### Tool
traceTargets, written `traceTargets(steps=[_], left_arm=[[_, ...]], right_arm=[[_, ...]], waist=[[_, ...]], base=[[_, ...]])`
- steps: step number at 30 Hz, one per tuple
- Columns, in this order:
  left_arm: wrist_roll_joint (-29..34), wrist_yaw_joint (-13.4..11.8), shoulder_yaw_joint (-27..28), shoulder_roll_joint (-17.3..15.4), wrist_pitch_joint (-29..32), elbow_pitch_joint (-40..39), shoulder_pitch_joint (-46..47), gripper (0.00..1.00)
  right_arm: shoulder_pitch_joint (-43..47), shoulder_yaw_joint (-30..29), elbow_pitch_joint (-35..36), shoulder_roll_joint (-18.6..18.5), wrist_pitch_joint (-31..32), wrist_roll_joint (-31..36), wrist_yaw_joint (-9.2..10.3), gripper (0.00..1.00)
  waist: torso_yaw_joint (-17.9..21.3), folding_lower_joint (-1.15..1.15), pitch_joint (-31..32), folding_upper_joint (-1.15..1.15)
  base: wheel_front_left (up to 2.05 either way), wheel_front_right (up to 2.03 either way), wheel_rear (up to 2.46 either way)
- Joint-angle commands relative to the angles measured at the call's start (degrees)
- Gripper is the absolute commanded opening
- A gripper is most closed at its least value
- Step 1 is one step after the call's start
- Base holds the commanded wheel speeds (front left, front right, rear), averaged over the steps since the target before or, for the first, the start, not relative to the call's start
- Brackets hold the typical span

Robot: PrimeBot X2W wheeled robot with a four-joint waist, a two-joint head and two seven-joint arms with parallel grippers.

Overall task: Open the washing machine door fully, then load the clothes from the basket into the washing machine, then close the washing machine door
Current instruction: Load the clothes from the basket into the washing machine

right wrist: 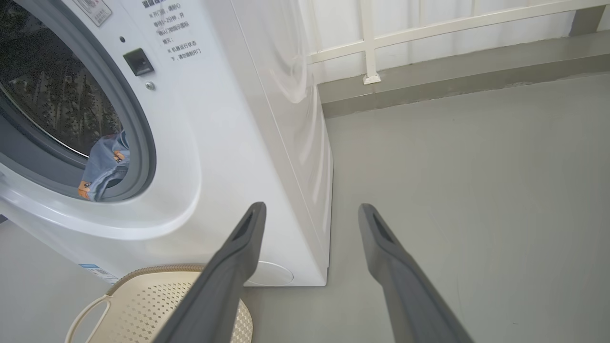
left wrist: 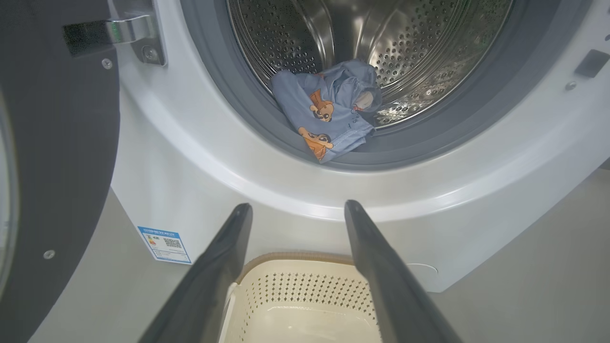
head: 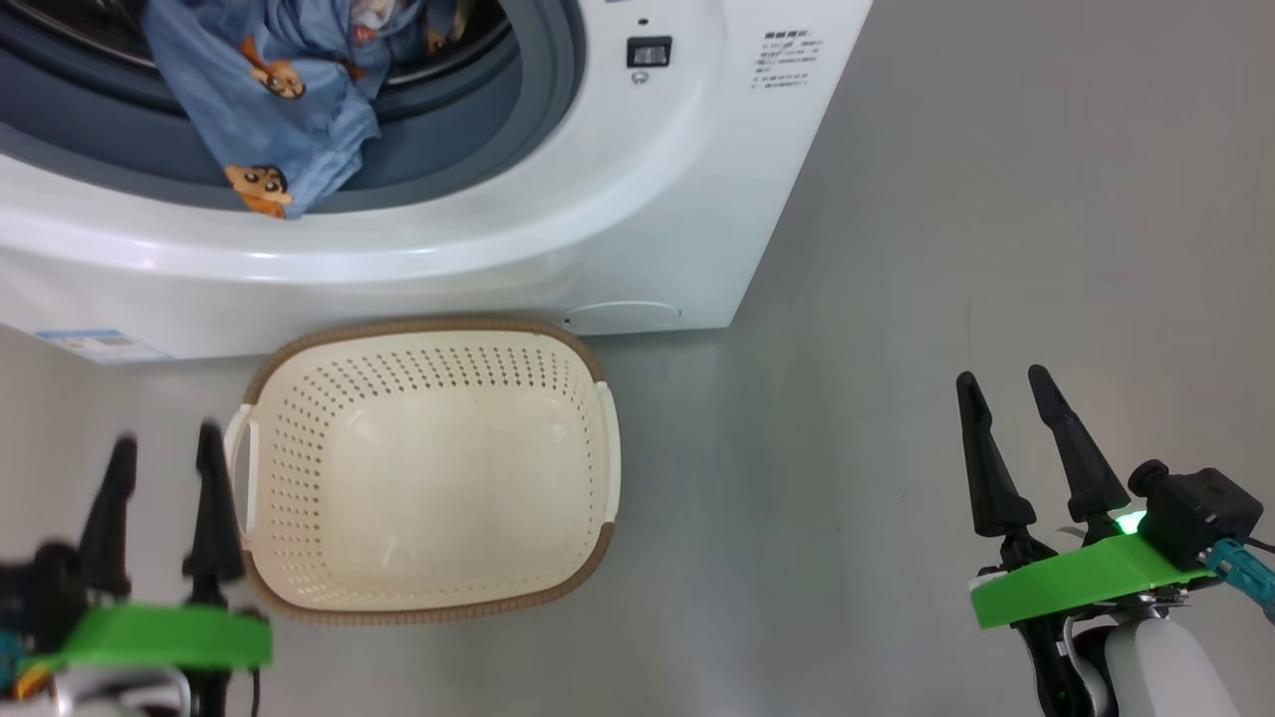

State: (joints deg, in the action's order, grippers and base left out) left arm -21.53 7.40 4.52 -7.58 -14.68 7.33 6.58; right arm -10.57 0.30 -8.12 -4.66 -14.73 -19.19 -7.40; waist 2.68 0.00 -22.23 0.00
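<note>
The washing machine (head: pixel 637 199) stands open, and its door (left wrist: pixel 57 157) is swung out at the left of the left wrist view. The clothes (head: pixel 289 110), light blue with cartoon bears, lie in the drum mouth and hang over the grey gasket (left wrist: pixel 329 119). The cream basket (head: pixel 428 468) sits on the floor in front of the machine with nothing in it. My left gripper (head: pixel 164 448) is open just left of the basket, holding nothing. My right gripper (head: pixel 1006 388) is open over bare floor to the right, well clear of the basket.
Grey floor (head: pixel 946 249) spreads out to the right of the machine. A white railing and low ledge (right wrist: pixel 429 57) run along the back behind the machine. A blue label sticker (left wrist: pixel 164 244) marks the machine's lower left front.
</note>
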Motion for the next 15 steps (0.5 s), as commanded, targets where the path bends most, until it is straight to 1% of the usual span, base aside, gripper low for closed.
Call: traceTargets(steps=[1,5,7,9,12,15], left_arm=[[-0.23,0.09,0.61,-2.66,-0.32,-0.19,3.57,1.0],[-0.67,0.09,-2.93,-5.63,-0.32,3.4,8.92,1.0],[-2.07,0.09,-5.41,-7.09,-0.32,5.91,12.29,1.0],[-2.5,0.09,-8.05,-9.25,-0.32,9.06,15.93,1.0],[-3.87,0.09,-11.72,-11.43,-0.32,12.87,21.54,1.0],[-4.74,0.09,-15.62,-12.95,-0.32,16.45,26.99,1.0]], right_arm=[[0.09,0.94,1.57,0.14,-0.27,0.61,-0.09,1.0],[-0.51,0.87,1.67,0.51,-0.27,0.8,-0.09,1.0],[-0.74,0.79,1.69,0.72,-0.27,0.84,-0.09,1.0],[-1.07,0.95,1.59,0.94,-0.27,0.84,-0.09,1.0],[-1.78,1.23,1.46,1.19,-0.27,0.89,-0.09,1.0],[-2.41,1.28,1.45,1.37,-0.27,0.88,-0.09,1.0]], waist=[[-0.23,0.0,-1.07,0.0],[-0.1,0.0,-2.19,0.0],[-0.14,0.0,-2.75,0.0],[-0.04,0.0,-3.32,0.0],[0.13,0.0,-4.07,0.0],[0.25,0.0,-4.77,0.0]], base=[[0.0,0.0,0.0],[0.0,0.0,0.0],[0.0,0.0,0.0],[0.0,0.0,0.0],[0.0,0.0,0.0],[0.0,0.0,0.0]])
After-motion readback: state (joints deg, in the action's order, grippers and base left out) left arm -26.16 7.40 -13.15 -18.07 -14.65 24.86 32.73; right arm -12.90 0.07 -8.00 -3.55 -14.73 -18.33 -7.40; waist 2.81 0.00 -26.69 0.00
